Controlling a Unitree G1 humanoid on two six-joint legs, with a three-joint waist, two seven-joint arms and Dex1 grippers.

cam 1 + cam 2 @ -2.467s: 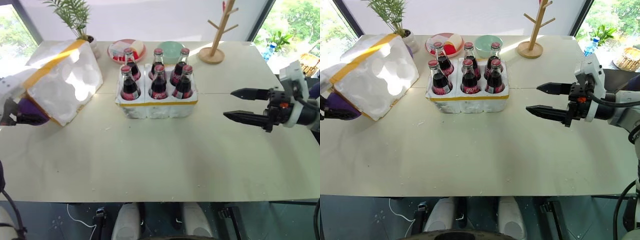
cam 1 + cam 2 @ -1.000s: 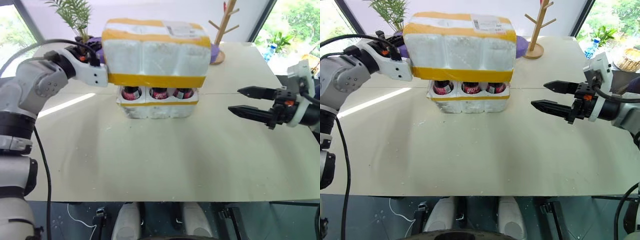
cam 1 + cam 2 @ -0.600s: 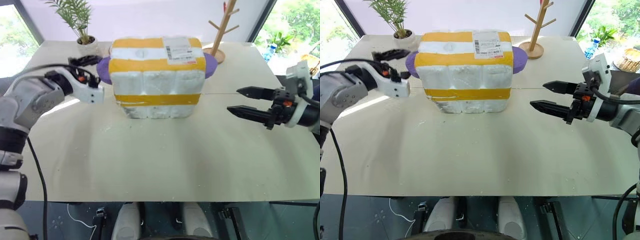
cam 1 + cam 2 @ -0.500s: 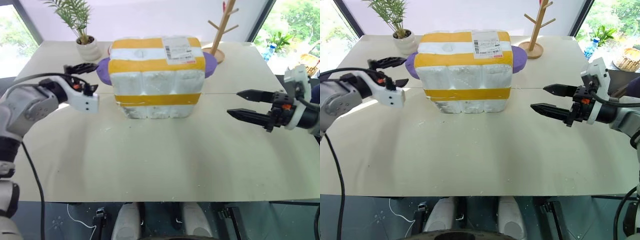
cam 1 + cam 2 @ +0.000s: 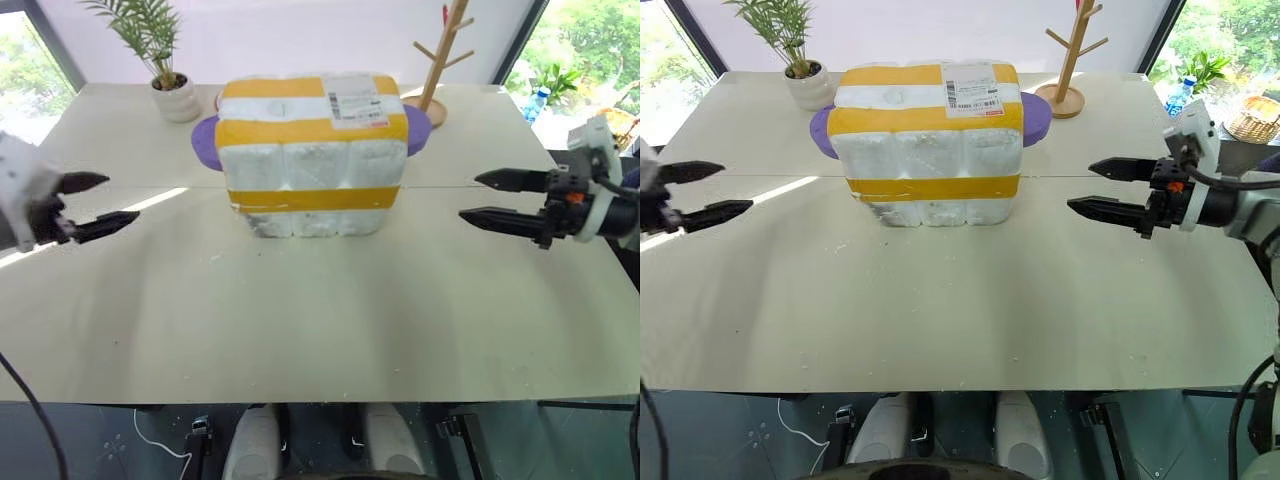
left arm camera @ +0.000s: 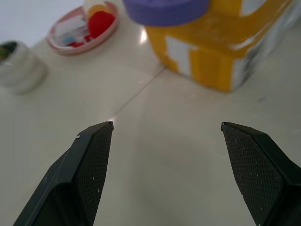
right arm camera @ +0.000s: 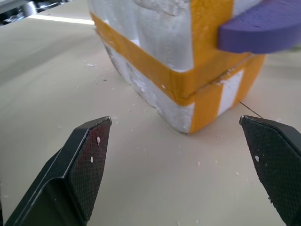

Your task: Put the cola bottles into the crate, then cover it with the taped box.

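Note:
The taped box [image 5: 312,150], white foam with broad yellow bands and a shipping label on top, sits down over the crate [image 5: 310,224]. Just a strip of the crate's white base shows beneath it. The cola bottles are hidden under the box. My left gripper [image 5: 123,197] hangs open well to the left of the box, holding nothing. Off to the right of the box, my right gripper [image 5: 468,197] is open too, its fingers pointing at the box's side. Both wrist views look between spread fingers at the box [image 6: 225,42] [image 7: 160,37].
Purple tabs [image 5: 205,140] stick out from both ends of the box. A potted plant [image 5: 165,75] stands at the back left and a wooden peg stand [image 5: 440,60] at the back right. A pink plate [image 6: 82,28] lies behind the box.
The taped box came down over the crate and hid the bottles. My left gripper let go of it, opened and drew back to the left. The right gripper stayed nearly still.

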